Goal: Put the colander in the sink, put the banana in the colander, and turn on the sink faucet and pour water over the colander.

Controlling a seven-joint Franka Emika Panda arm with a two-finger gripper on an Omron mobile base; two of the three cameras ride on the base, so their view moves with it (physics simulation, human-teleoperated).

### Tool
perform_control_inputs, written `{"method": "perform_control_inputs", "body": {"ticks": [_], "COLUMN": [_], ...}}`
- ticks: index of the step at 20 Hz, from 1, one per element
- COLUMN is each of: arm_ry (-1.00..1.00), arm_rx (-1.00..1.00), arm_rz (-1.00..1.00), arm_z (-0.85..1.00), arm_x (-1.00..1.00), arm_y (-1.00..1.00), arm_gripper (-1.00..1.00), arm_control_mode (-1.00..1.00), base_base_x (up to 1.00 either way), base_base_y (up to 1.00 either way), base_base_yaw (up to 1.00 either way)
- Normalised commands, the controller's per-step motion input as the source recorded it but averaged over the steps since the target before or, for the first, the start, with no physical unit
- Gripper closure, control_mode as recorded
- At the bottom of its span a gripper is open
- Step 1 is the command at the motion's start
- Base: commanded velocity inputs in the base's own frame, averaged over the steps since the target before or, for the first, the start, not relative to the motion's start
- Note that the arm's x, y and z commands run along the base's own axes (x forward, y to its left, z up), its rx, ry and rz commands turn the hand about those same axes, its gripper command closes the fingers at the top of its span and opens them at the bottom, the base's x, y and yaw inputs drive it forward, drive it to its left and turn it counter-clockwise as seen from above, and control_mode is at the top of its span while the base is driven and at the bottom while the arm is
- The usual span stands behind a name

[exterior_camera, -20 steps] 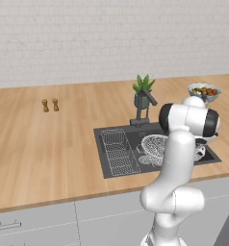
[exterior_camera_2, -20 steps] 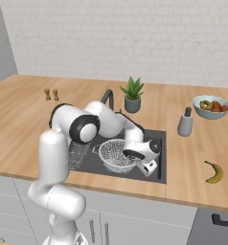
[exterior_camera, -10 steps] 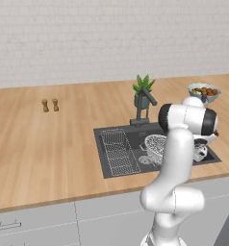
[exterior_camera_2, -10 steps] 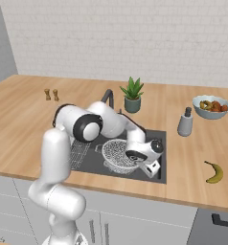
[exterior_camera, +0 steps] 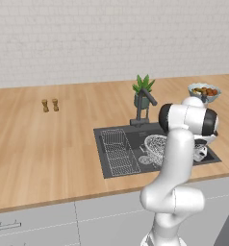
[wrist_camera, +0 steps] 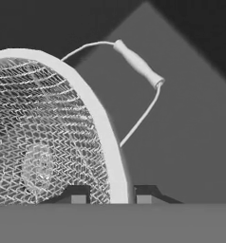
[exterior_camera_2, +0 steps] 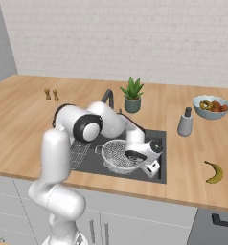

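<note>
From where I stand, the gripper sits low in the sink, its two tips narrowly straddling the rim of the colander, whether pinching or just off it I cannot tell. The banana lies on the counter to the right. Behind, the arm partly covers the sink faucet

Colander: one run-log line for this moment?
colander: in sink | fingers: straddling its rim | banana: on counter, right of sink | faucet: no water visible
</note>
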Motion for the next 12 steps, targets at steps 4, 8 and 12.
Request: {"method": "perform_control_inputs", "body": {"ticks": [4, 8, 12], "arm_ry": [0.0, 0.0, 0.04], "arm_rx": [0.0, 0.0, 0.0], "arm_rz": [0.0, 0.0, 0.0], "arm_z": [0.0, 0.0, 0.0], "arm_x": [0.0, 0.0, 0.0], "arm_y": [0.69, 0.6, 0.57], "arm_gripper": [1.0, 1.0, 1.0], "arm_control_mode": [-1.0, -1.0, -1.0], "base_base_x": [0.0, 0.0, 0.0], "base_base_y": [0.0, 0.0, 0.0], "base_base_yaw": [0.0, 0.0, 0.0]}}
